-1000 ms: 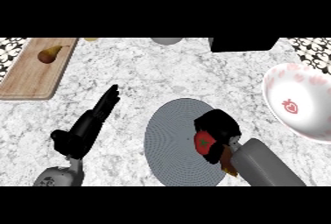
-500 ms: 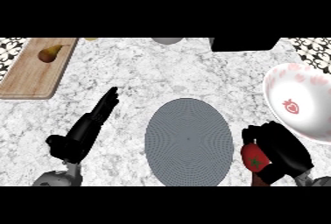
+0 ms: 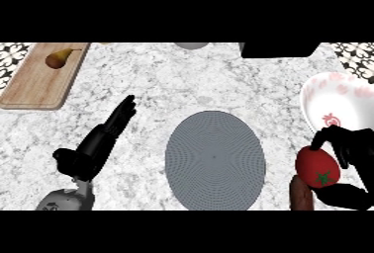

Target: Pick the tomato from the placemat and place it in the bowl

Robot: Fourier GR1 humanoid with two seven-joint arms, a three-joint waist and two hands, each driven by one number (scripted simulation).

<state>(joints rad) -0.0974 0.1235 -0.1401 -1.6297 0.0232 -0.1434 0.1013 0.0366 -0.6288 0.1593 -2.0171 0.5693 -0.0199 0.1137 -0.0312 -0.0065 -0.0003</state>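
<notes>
**Inspector:** Report on the tomato (image 3: 319,169).

**Assistant:** It is sitting in the right hand (image 3: 349,157), off the placemat (image 3: 214,159) and just to the right of it. The fingers are curling over its top and far side, and the thumb is closing in beneath.

**Inspector:** Progress against the task?

**Assistant:** I am judging the pick as done: the placemat is lying bare, with nothing resting on it. The placing is not yet done. The bowl (image 3: 337,101) is standing beyond the placemat's right edge, up and to the right, and the tomato is hanging just below the bowl's near rim. What is left, in my view, is a short carry over that rim and a release.

**Inspector:** The other hand?

**Assistant:** The left hand (image 3: 99,141) is resting left of the placemat, fingers straight and pointing away, holding nothing.

**Inspector:** Surface and surroundings?

**Assistant:** A pale marbled counter (image 3: 182,79) is running under everything. A wooden cutting board (image 3: 40,81) is lying well to the placemat's upper left, carrying what is probably a pear (image 3: 60,57); the shape is small, so I am hedging there. A dark box (image 3: 279,49) is sitting beyond the placemat, partly cut off, and a brown object (image 3: 300,194) is showing beside the tomato, right of the placemat; I cannot tell what it is.
</notes>
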